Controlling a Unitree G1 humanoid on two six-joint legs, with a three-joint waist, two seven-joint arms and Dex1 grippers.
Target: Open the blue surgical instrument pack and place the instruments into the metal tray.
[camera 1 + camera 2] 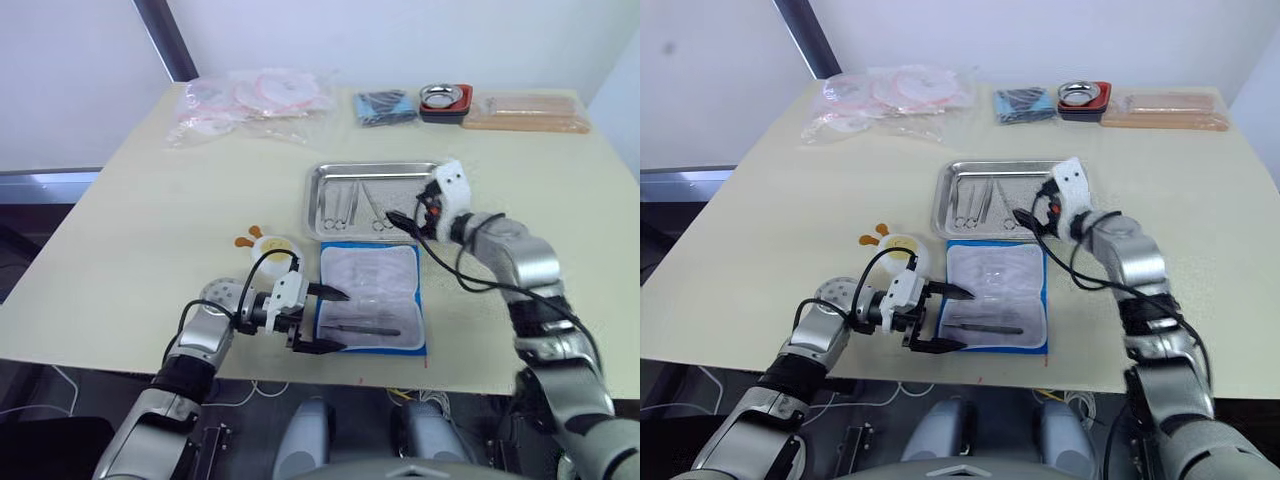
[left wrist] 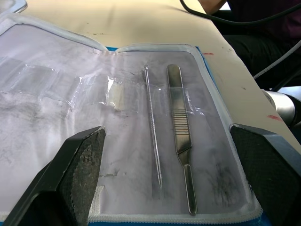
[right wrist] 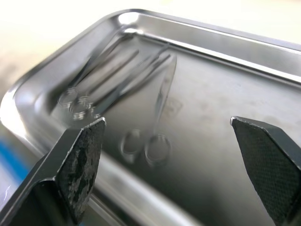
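The blue surgical instrument pack (image 1: 370, 297) lies opened flat on the worktop (image 1: 130, 230), its whitish lining facing up, just in front of the metal tray (image 1: 372, 198). Two slim instruments remain in its clear pockets: a thin probe (image 2: 153, 139) and, beside it, a scalpel handle (image 2: 181, 136). The left pincer (image 1: 328, 320) is at the near left edge of the pack with its two black fingers spread wide and nothing between them; the two tools lie ahead of it. The right pincer (image 3: 169, 165) hovers above the right part of the tray, also wide open and empty. Inside the tray there are several scissors (image 3: 157, 113) with ring handles, perhaps three pieces, but they are blurred. A small round metal bowl (image 1: 446, 97) stands at the far side of the worktop.
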